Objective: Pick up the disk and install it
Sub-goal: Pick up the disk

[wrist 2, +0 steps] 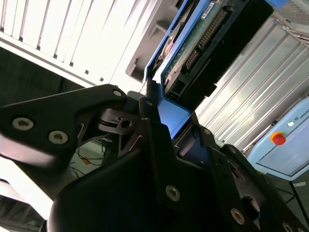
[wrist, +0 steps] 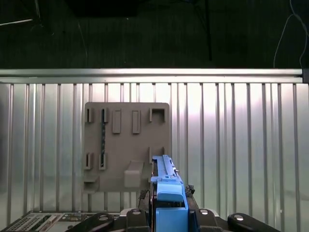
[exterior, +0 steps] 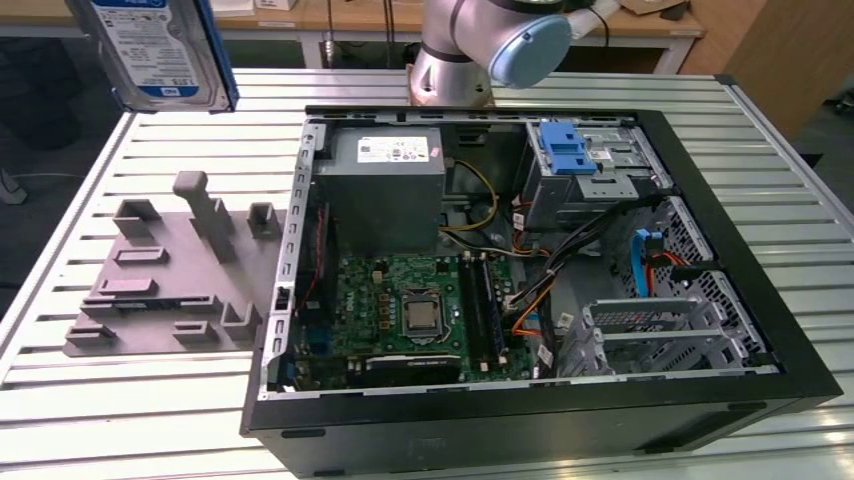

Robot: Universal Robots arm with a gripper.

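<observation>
The disk (exterior: 154, 50), a silver drive with a white-and-blue label in a blue plastic carrier, hangs high above the table's far corner on the exterior view's left. In the second wrist view my gripper (wrist 2: 175, 121) is shut on it, with black fingers (wrist 2: 150, 116) on either side of the blue carrier (wrist 2: 176, 116) and the drive's circuit-board side (wrist 2: 198, 38) beyond them. In the first wrist view the disk (wrist: 166, 191) stands edge-on between the fingers of the gripper (wrist: 166, 215), above the slatted table.
An open computer case (exterior: 747, 400) lies on the slatted metal table (exterior: 134, 420), with a motherboard (exterior: 414, 310), a grey power supply box (exterior: 387, 190) and a silver cage with a blue latch (exterior: 581, 160). A grey holder plate (exterior: 174, 270) (wrist: 125, 145) lies beside the case. The arm's base (exterior: 454, 60) stands behind it.
</observation>
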